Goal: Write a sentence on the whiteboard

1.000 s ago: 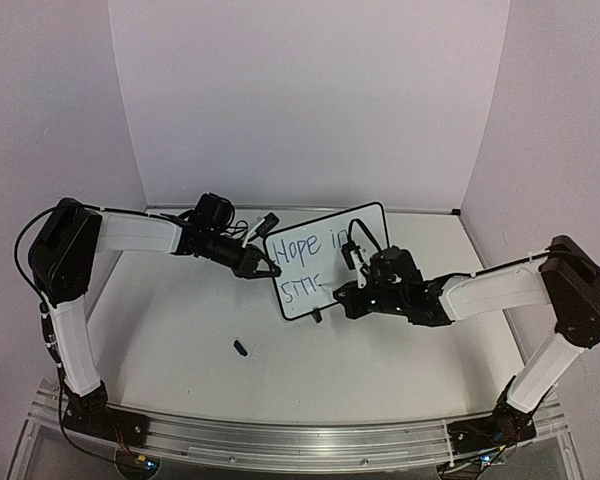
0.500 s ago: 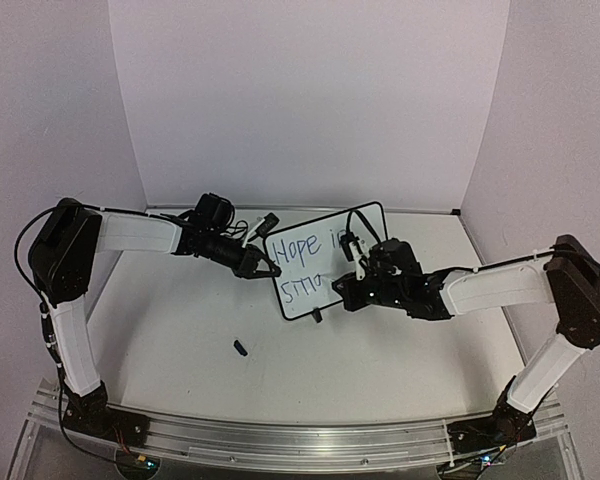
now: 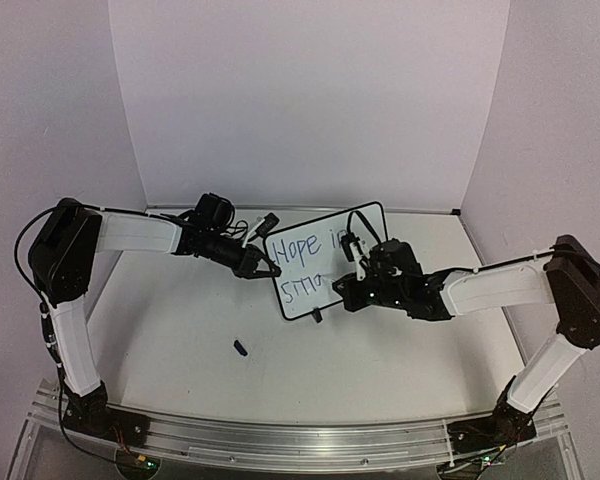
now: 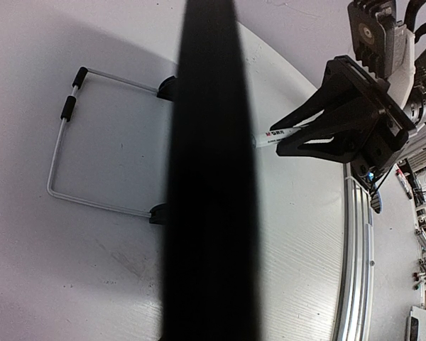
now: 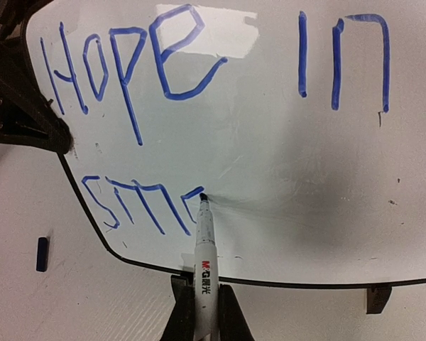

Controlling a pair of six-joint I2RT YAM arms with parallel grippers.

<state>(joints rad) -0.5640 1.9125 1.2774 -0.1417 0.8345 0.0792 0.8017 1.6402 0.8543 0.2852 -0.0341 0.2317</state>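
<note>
Whiteboard (image 3: 310, 262) stood propped on the surface (image 3: 380, 360), between the two arms, its written face toward the arm bases. A wire stand (image 4: 57, 153) lay on the surface behind the board, seen in the left wrist view.

Sentence (image 5: 133, 106) in blue on the board. Upper line read "Hope in". Lower line at the board's bottom-left was only started: an "s", then zigzag strokes, no full word legible.

L tool (image 3: 270, 270) was at the board's left edge, fingers clamped on the frame. It showed as a black block over that edge in the right wrist view.

R tool (image 5: 201, 302) was in front of the board's lower half, fingers closed on a white marker (image 5: 204, 249). Marker pointed up at the board, its dark tip touching the face just right of the last blue stroke on the lower line. Same marker & R tool also visible past the board's edge in the left wrist view.

A small dark-blue piece (image 3: 240, 348) lay on the surface in front of the board, off its lower-left corner, apart from both tools.

One black foot (image 5: 376, 298) showed under the board's bottom edge, right side.
</note>
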